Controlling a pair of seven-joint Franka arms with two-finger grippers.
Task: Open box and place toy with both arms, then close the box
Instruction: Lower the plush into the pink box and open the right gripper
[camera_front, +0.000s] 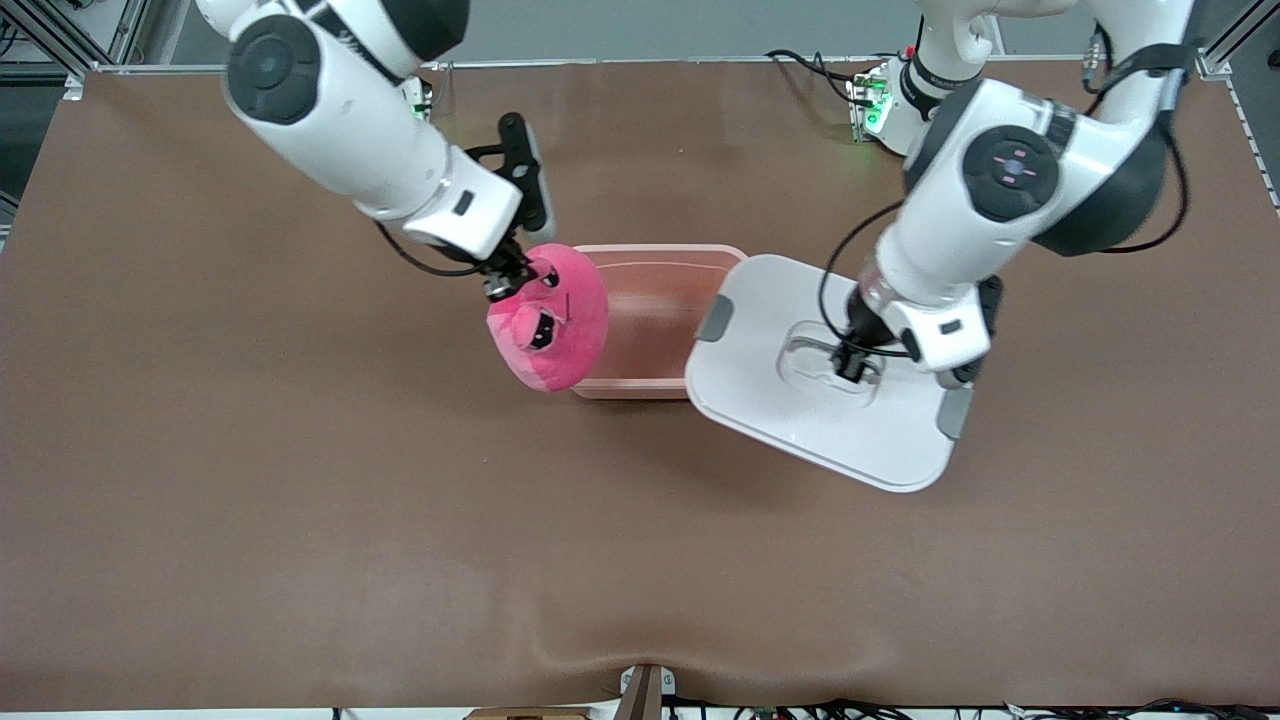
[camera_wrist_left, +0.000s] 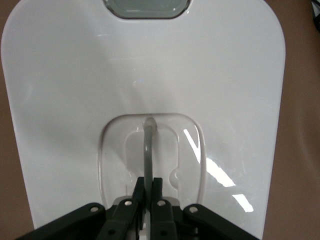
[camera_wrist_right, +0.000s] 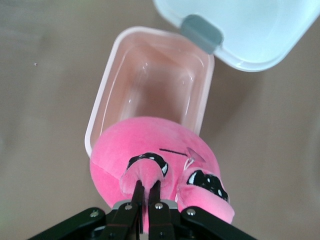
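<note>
The pale pink box (camera_front: 655, 320) stands open in the middle of the table; its inside (camera_wrist_right: 157, 85) shows nothing in it. My right gripper (camera_front: 510, 280) is shut on an ear of the bright pink toy (camera_front: 550, 320) and holds it up over the box's end toward the right arm. In the right wrist view the toy (camera_wrist_right: 160, 165) hangs at the tub's rim. My left gripper (camera_front: 852, 362) is shut on the grey handle (camera_wrist_left: 148, 150) of the white lid (camera_front: 830, 370), held off the box toward the left arm's end, its edge over the rim.
The brown table cloth (camera_front: 300, 520) covers the whole table. A grey clip (camera_front: 716, 318) on the lid's edge lies over the box rim; a second clip (camera_front: 955, 412) sits at the lid's outer edge. Cables and a green-lit unit (camera_front: 872, 108) lie by the left arm's base.
</note>
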